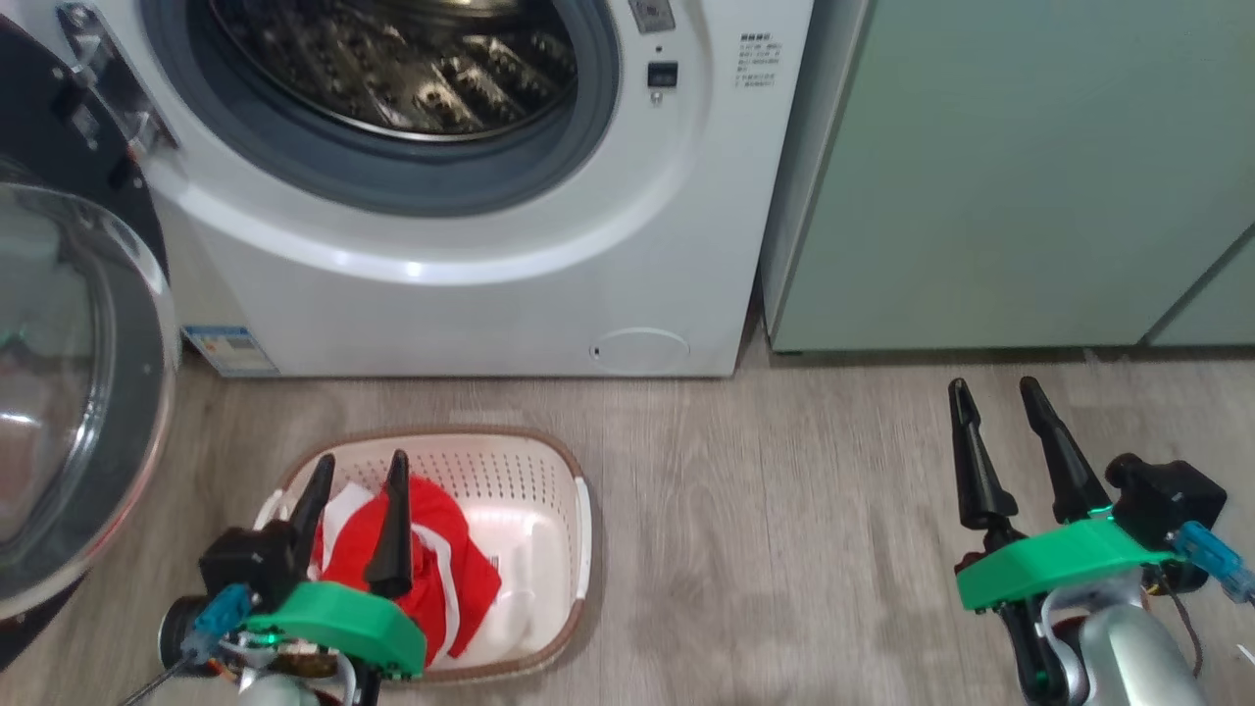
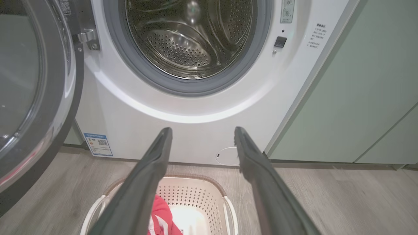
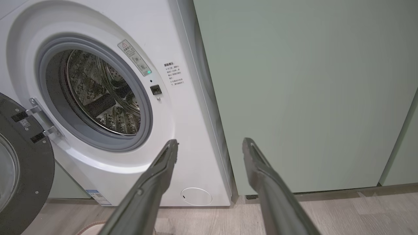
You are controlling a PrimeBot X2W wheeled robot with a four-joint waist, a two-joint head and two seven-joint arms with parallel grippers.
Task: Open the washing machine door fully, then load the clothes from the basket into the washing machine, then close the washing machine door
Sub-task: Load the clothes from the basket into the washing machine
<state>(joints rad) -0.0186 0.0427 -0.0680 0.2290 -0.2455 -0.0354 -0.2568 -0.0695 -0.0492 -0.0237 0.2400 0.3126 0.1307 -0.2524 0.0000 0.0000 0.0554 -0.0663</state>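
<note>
Washing machine door, far left, stands swung wide open. Left gripper, fingers spread wide and empty, is over the basket on the floor before the washing machine. The red clothes lie inside the basket, possibly touched. Right gripper, likewise spread and empty, is near the green cabinet.

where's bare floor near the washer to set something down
Bare floor between the basket and the right gripper, before the green cabinet; also a strip between basket and washer. Crowded left: open door, basket, left gripper.
</note>
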